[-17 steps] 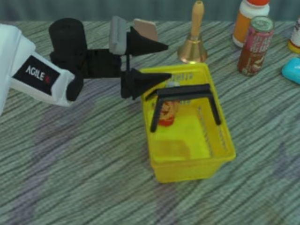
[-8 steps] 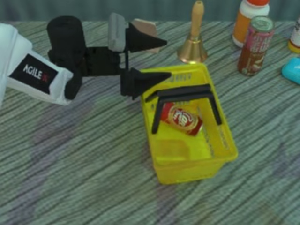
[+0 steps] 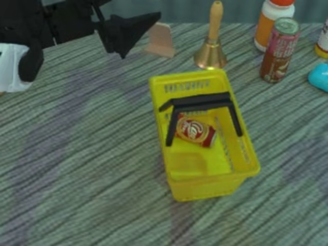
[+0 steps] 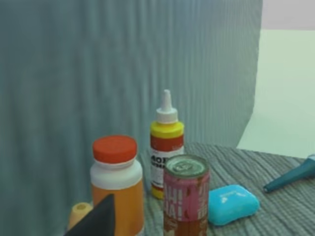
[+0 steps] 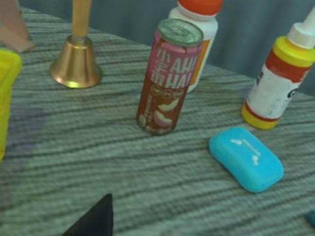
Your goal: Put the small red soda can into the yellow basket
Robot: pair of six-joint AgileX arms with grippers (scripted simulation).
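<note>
A grey-green striped cloth covers the table point(image 3: 92, 179), with a ribbed teal curtain point(image 4: 98, 64) behind it. The small red soda can point(image 3: 195, 130) lies on its side inside the yellow basket point(image 3: 205, 187), under the black handles point(image 3: 202, 102). Beyond the basket stand a brass bell point(image 3: 211, 51), a tall maroon can point(image 3: 278, 49) and an orange-capped white bottle point(image 3: 274, 20). The left gripper point(image 3: 123, 28) hangs far-left of the basket, cut off by the frame edge — whether its fingers are parted or closed I cannot tell. The right gripper shows only one dark fingertip point(image 5: 93, 221).
</note>
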